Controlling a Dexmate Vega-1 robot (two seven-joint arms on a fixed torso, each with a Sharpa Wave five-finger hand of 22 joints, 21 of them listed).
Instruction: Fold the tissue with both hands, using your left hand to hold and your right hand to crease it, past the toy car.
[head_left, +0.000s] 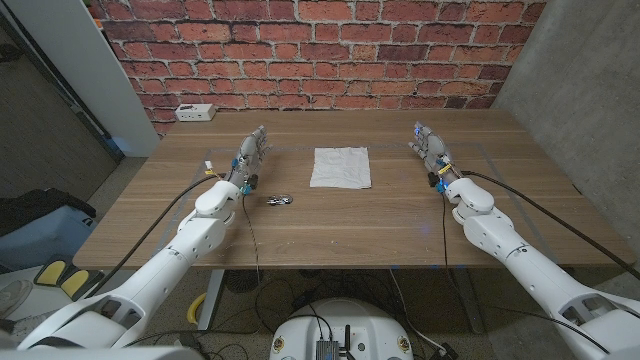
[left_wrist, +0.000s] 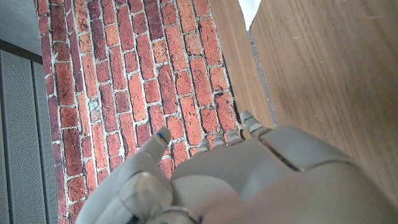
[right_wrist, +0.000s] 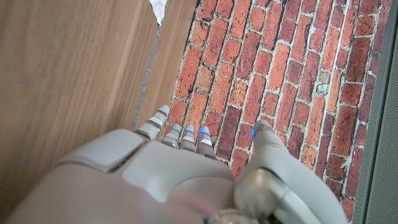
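A white tissue (head_left: 340, 166) lies spread flat on the wooden table (head_left: 330, 225), near its middle. A small dark toy car (head_left: 279, 200) sits on the table in front of the tissue's left corner. My left hand (head_left: 250, 156) stands to the left of the tissue, fingers straight and apart, holding nothing. My right hand (head_left: 431, 148) stands to the right of the tissue, likewise with straight fingers and nothing in it. A corner of the tissue (left_wrist: 254, 9) peeks in the left wrist view beyond my left hand (left_wrist: 249, 180), and a corner of the tissue (right_wrist: 159, 7) beyond my right hand (right_wrist: 168, 180).
A white box lies at the table's back left corner. A red brick wall (head_left: 320, 50) rises behind the table. Cables run along both arms and hang under the front edge.
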